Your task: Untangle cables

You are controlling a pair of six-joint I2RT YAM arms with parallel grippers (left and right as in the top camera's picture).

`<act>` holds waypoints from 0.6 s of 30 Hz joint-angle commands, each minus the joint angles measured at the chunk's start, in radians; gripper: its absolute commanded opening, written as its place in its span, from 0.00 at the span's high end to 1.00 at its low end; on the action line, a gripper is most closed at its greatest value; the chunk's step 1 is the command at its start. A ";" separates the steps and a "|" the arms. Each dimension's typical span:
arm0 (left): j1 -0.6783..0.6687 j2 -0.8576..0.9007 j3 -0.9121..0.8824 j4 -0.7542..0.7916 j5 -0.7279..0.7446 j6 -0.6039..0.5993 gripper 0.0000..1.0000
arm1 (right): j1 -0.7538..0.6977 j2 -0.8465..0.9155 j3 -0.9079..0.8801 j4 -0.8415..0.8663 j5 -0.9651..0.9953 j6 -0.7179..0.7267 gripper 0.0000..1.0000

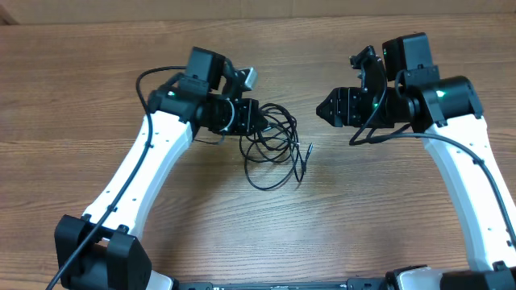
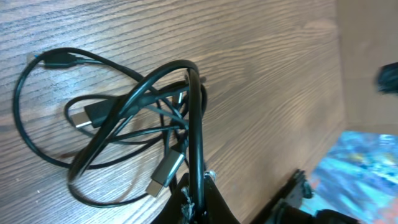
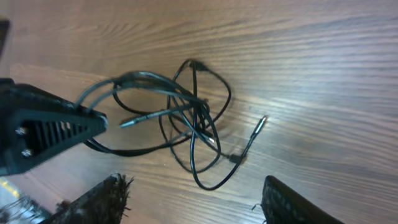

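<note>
Wood table point(image 1: 363, 209), left tool point(image 1: 262, 119) pinching cables point(image 1: 274, 155) mid-table, right tool point(image 1: 322, 107) spread, well apart from them

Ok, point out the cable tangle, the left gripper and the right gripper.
cable tangle point(image 3: 200, 111): right wrist view, on the crossing strands
left gripper point(image 1: 260, 122): overhead view, at its fingertips
right gripper point(image 1: 324, 107): overhead view, at its fingertips

Brown wood-grain tabletop point(image 1: 339, 225), its grain running lengthwise; a plain tan strip point(image 1: 258, 8) runs along its far edge; beyond one edge, in the left wrist view, a blurred blue patch point(image 2: 364, 165)
</note>
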State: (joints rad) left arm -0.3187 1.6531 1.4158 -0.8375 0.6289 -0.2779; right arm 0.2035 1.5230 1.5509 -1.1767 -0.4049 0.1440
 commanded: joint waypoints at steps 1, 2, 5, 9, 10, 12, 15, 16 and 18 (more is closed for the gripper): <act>0.035 0.000 0.008 0.004 0.101 -0.043 0.96 | 0.004 0.048 0.018 -0.003 -0.111 -0.008 0.36; 0.035 0.000 0.008 0.005 0.100 -0.052 0.96 | 0.009 0.057 0.018 -0.002 -0.134 0.020 0.39; 0.031 0.000 0.008 0.015 0.098 -0.052 0.96 | 0.033 0.074 0.018 0.011 -0.135 0.194 0.47; 0.017 0.000 0.008 0.029 0.093 -0.055 0.96 | 0.072 0.106 0.018 0.045 -0.127 0.422 0.50; 0.017 0.000 0.008 0.031 0.092 -0.063 0.96 | 0.083 0.114 0.018 0.050 -0.111 0.484 0.49; 0.017 0.000 0.008 0.035 0.089 -0.071 0.96 | 0.105 0.135 0.018 0.049 -0.058 0.620 0.50; 0.017 0.000 0.008 0.037 0.084 -0.074 0.96 | 0.137 0.167 0.017 0.050 -0.022 0.776 0.49; 0.017 0.000 0.008 0.037 0.082 -0.074 0.96 | 0.146 0.177 0.017 0.051 -0.021 0.806 0.49; 0.017 0.000 0.008 0.036 0.077 -0.074 0.96 | 0.157 0.198 0.017 0.051 -0.014 0.862 0.48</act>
State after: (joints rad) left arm -0.2947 1.6531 1.4158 -0.8074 0.6884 -0.3408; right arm 0.3420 1.6905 1.5505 -1.1286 -0.4591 0.8001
